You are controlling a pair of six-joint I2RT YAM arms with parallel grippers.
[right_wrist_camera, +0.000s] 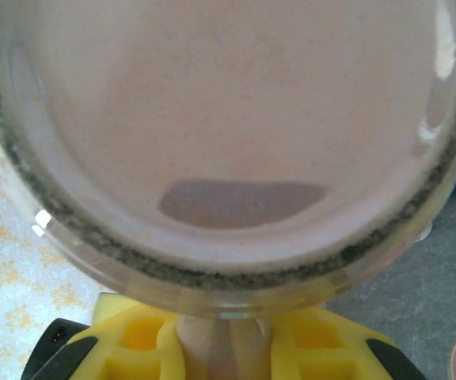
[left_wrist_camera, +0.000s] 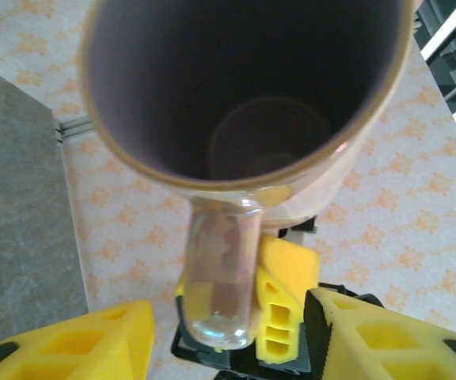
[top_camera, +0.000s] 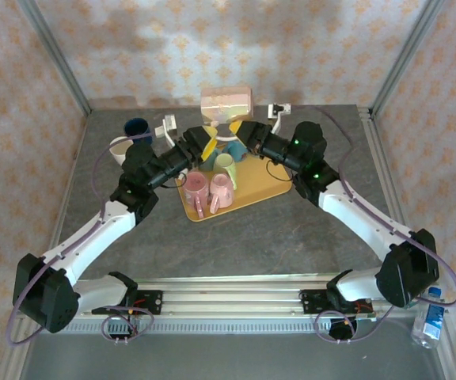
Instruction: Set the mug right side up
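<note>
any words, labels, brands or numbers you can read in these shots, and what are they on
No text can be read in any view.
bottle: has a blue label, too small to read.
box: no print can be made out on it.
mug: plain inside and on the handle; its base has a dark oblong patch, no letters.
</note>
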